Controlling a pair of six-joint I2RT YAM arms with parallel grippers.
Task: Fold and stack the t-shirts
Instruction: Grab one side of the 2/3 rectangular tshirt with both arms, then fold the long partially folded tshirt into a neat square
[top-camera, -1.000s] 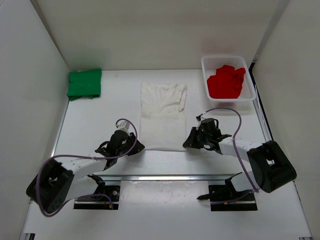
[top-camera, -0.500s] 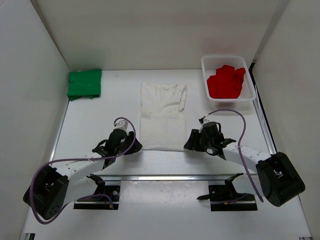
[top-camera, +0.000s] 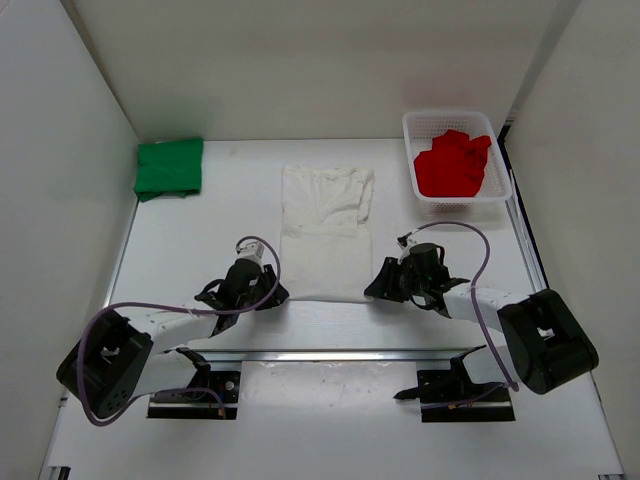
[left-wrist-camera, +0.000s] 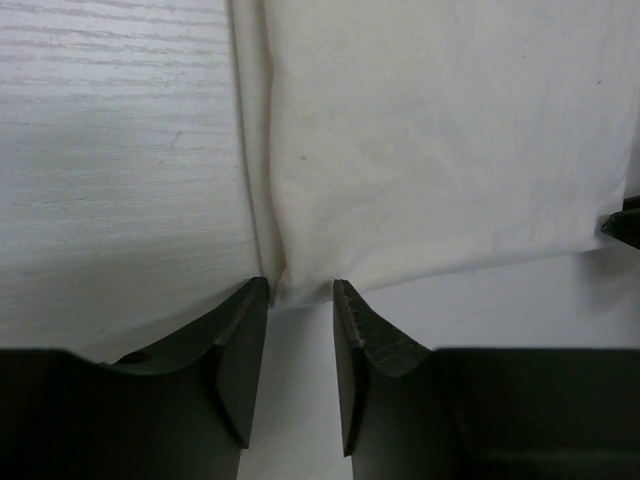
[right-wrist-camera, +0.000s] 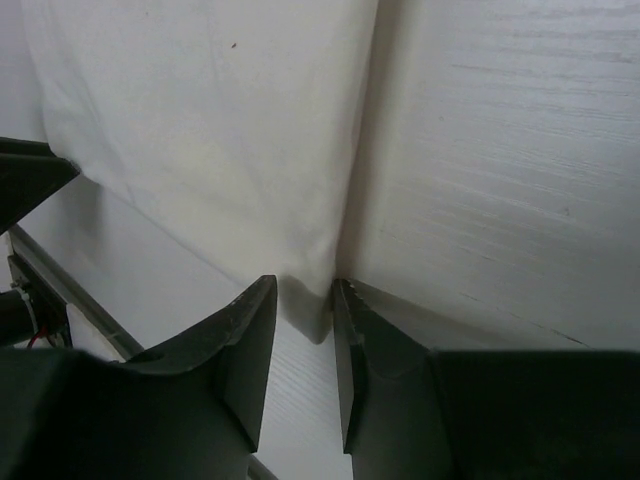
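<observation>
The white t-shirt (top-camera: 325, 235) lies flat in the middle of the table, folded into a long strip. My left gripper (top-camera: 274, 294) is open at its near left corner. In the left wrist view the corner (left-wrist-camera: 287, 280) sits just at the tips of the left gripper (left-wrist-camera: 300, 290). My right gripper (top-camera: 374, 287) is open at the near right corner. In the right wrist view that corner (right-wrist-camera: 318, 318) pokes into the gap of the right gripper (right-wrist-camera: 304, 288), unpinched. The green t-shirt (top-camera: 169, 167) lies folded at the back left. The red t-shirt (top-camera: 452, 163) is crumpled in the basket.
The white mesh basket (top-camera: 420, 122) stands at the back right corner. White walls close the table on the left, back and right. A metal rail (top-camera: 330, 353) runs along the near edge by the arm bases.
Both arms have shifted slightly beside the white shirt's near corners, the left one edging right toward its corner. The shirt lies as before.
</observation>
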